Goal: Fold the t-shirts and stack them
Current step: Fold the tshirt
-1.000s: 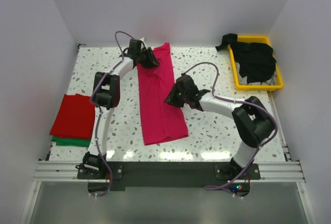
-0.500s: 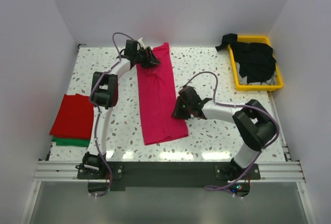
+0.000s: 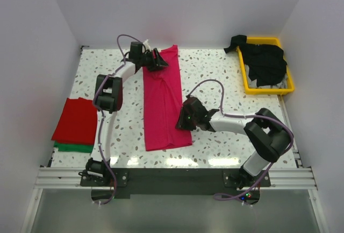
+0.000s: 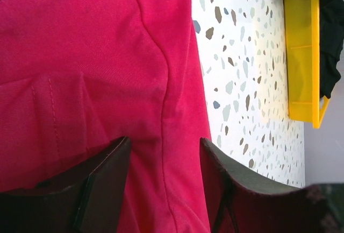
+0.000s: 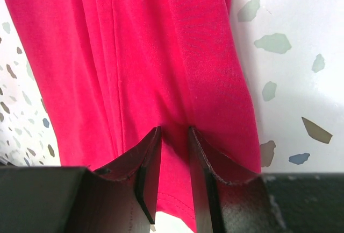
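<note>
- Magenta-pink t-shirt point(image 3: 163, 101): folded into a long narrow strip, lying lengthwise down the middle of the tabletop point(image 3: 215, 74).
- Right hand point(image 3: 185, 118): low at the strip's near right edge, fingers point(image 5: 148, 160) slightly apart, not yet clenched on the pink cloth.
- Left hand point(image 3: 157, 61): at the strip's far end, fingers partly apart with pink cloth in the gap; a grasp cannot be told.
- Red t-shirt point(image 3: 77, 119): folded flat at the left edge, stacked on the green t-shirt point(image 3: 73, 147).
- Black t-shirts point(image 3: 266, 61): heaped in the yellow tray point(image 3: 269, 90), far right corner.
</note>
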Action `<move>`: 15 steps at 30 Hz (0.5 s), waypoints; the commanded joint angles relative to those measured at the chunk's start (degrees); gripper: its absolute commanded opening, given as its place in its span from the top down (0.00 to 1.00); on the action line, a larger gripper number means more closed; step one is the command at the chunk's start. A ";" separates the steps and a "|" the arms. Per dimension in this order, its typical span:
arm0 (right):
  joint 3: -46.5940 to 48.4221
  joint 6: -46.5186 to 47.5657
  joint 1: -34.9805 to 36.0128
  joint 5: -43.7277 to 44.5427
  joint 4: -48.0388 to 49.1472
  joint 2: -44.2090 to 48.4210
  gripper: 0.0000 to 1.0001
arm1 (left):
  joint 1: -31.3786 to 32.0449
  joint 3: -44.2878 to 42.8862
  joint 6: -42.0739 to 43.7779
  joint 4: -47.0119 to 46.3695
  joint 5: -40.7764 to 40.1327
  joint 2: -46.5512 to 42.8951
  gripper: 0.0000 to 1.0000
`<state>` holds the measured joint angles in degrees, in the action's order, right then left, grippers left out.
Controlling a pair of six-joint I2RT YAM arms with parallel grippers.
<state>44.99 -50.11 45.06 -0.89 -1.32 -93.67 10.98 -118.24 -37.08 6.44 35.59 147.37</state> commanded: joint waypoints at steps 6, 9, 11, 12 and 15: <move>4.48 3.79 0.29 2.20 -7.72 1.64 0.68 | -1.49 0.81 -1.94 -9.41 5.36 -6.30 0.32; 6.42 5.02 0.38 1.94 -8.87 2.43 0.68 | -2.28 0.81 -4.22 -12.40 7.47 -8.32 0.30; 7.56 5.98 0.29 2.11 -9.48 3.05 0.68 | -2.46 1.16 -5.36 -13.64 9.14 -9.90 0.29; 7.91 6.42 0.29 2.03 -9.66 3.49 0.68 | -2.46 1.25 -5.54 -14.34 9.66 -10.52 0.29; 9.23 7.74 0.29 2.12 -10.80 3.67 0.68 | -2.54 2.39 -5.72 -14.17 10.38 -13.24 0.29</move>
<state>51.20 -45.12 45.08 0.14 -10.22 -92.90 9.19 -116.29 -41.32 -2.52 42.63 141.49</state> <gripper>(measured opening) 0.320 0.709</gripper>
